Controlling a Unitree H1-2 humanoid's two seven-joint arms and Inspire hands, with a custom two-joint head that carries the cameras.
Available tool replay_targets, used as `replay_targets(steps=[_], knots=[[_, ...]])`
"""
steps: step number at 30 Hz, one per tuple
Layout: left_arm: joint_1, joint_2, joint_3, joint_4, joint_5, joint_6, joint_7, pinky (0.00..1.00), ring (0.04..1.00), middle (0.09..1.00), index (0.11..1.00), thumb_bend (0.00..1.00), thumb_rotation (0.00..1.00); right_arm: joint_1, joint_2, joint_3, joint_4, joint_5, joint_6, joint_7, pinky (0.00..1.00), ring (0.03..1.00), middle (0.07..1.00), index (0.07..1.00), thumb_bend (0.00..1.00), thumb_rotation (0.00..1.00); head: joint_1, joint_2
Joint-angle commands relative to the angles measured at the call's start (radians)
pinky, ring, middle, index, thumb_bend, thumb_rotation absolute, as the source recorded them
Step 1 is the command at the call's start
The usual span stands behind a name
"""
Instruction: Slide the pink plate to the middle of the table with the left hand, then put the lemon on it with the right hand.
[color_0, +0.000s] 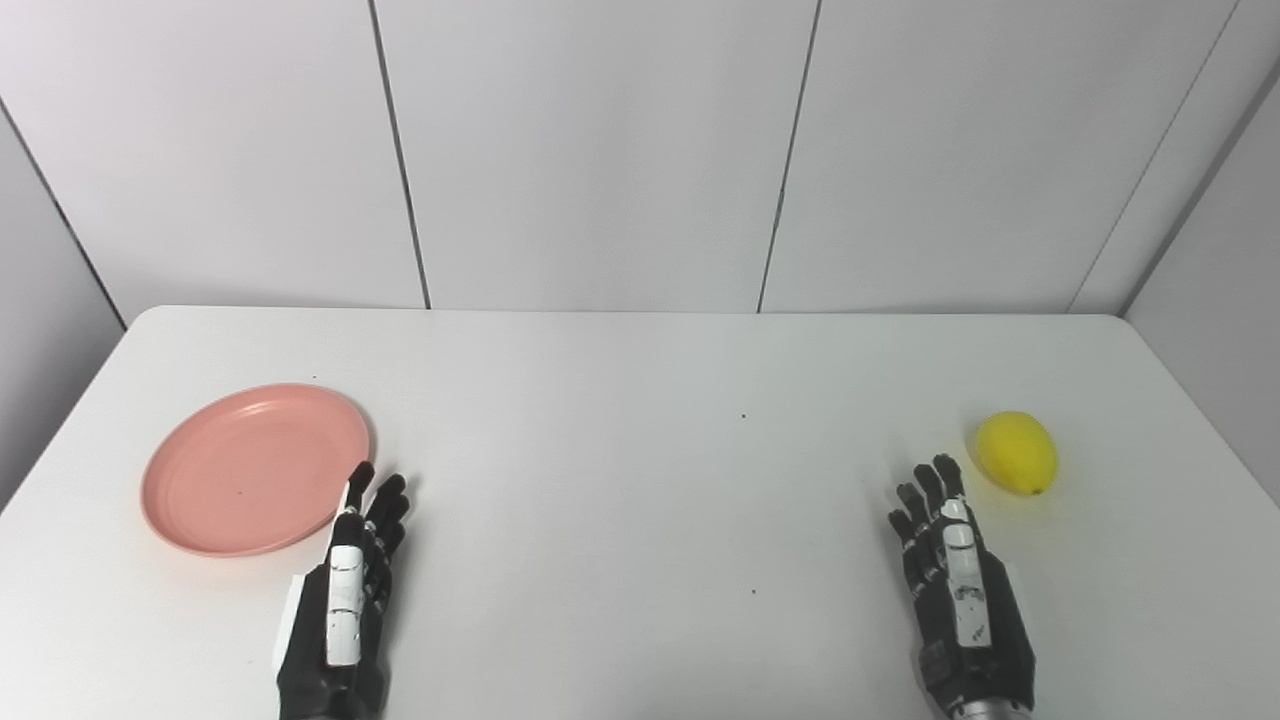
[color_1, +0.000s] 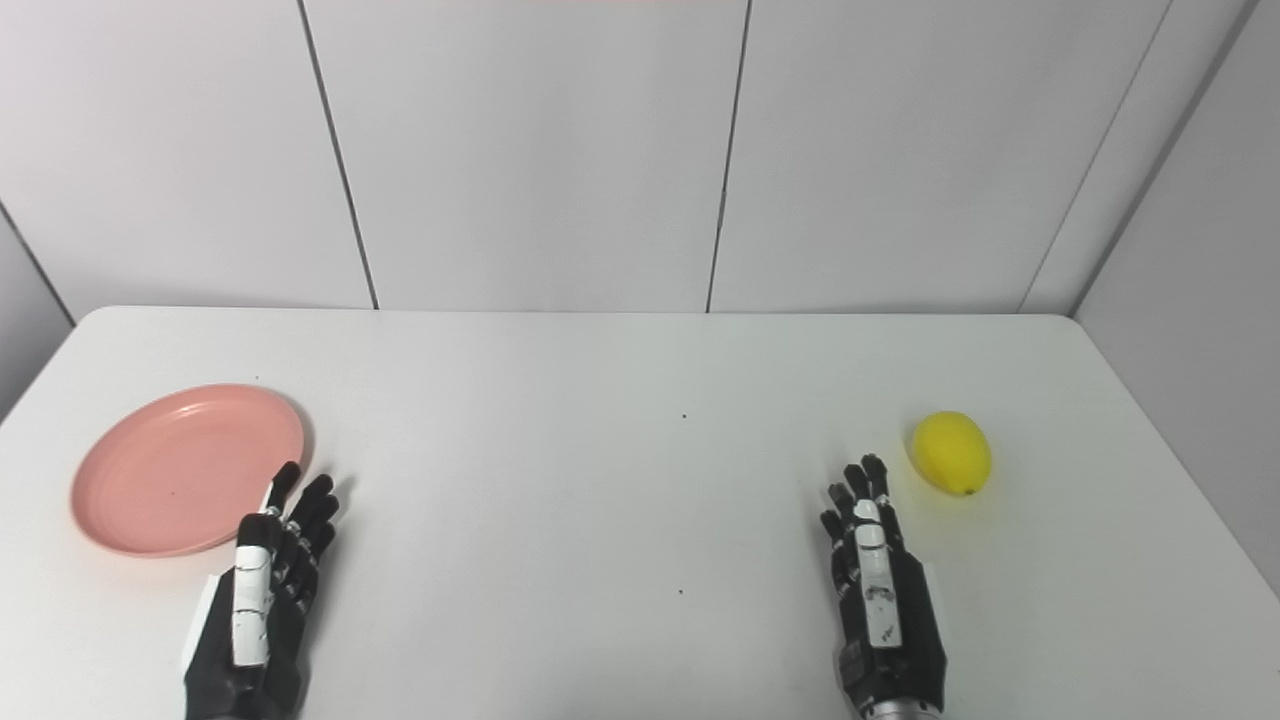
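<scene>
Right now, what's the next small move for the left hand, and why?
Probably nudge the left hand forward and left so its fingers hook the near right rim of the pink plate. The plate sits at the table's left side, not the middle, and is empty. The hand is open beside that rim. The lemon lies far right, just beyond the open right hand, which can wait.

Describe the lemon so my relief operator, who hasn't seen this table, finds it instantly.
Start at the white table and go to its right side. Just beyond the fingertips of the right hand lies the lemon, a small yellow oval. It is the only yellow thing there; the pink plate sits far left.
</scene>
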Motion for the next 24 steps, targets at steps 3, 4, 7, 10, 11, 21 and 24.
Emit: replay_targets(steps=[3, 4, 7, 10, 11, 21, 24], knots=[[0.028, 0.044, 0.001, -0.003, -0.008, 0.006, -0.008, 1.00, 0.956, 0.941, 0.969, 0.77, 0.97, 0.030, 0.015, 0.008, 0.045, 0.011, 0.024, 0.002, 1.00, 0.986, 0.989, 0.998, 0.70, 0.79, 0.001, 0.000], [0.028, 0.045, 0.001, -0.002, -0.009, 0.006, -0.009, 1.00, 0.956, 0.941, 0.970, 0.77, 0.97, 0.030, 0.016, 0.009, 0.046, 0.010, 0.023, 0.002, 1.00, 0.986, 0.988, 0.998, 0.70, 0.79, 0.001, 0.000], [0.028, 0.045, 0.002, -0.002, -0.009, 0.006, -0.010, 1.00, 0.957, 0.942, 0.969, 0.77, 0.97, 0.031, 0.016, 0.010, 0.042, 0.008, 0.025, 0.000, 1.00, 0.986, 0.987, 0.997, 0.70, 0.79, 0.000, 0.001], [0.029, 0.046, 0.001, -0.002, -0.007, 0.002, -0.012, 1.00, 0.957, 0.942, 0.971, 0.77, 0.97, 0.030, 0.018, 0.009, 0.042, 0.006, 0.026, -0.003, 1.00, 0.983, 0.984, 0.992, 0.71, 0.79, 0.001, 0.002], [0.029, 0.046, 0.001, -0.002, -0.006, 0.002, -0.012, 1.00, 0.955, 0.940, 0.971, 0.77, 0.97, 0.030, 0.018, 0.008, 0.043, 0.007, 0.026, -0.004, 1.00, 0.982, 0.983, 0.990, 0.71, 0.78, 0.001, 0.002], [0.027, 0.044, 0.001, -0.002, -0.006, 0.008, -0.010, 1.00, 0.956, 0.941, 0.969, 0.77, 0.97, 0.029, 0.019, 0.006, 0.045, 0.015, 0.027, -0.003, 1.00, 0.983, 0.981, 0.987, 0.71, 0.77, 0.003, 0.000], [0.028, 0.040, -0.001, -0.002, 0.000, 0.009, -0.007, 1.00, 0.954, 0.939, 0.965, 0.77, 0.97, 0.029, 0.018, 0.004, 0.045, 0.016, 0.028, -0.003, 1.00, 0.983, 0.982, 0.986, 0.70, 0.77, 0.013, -0.005]])
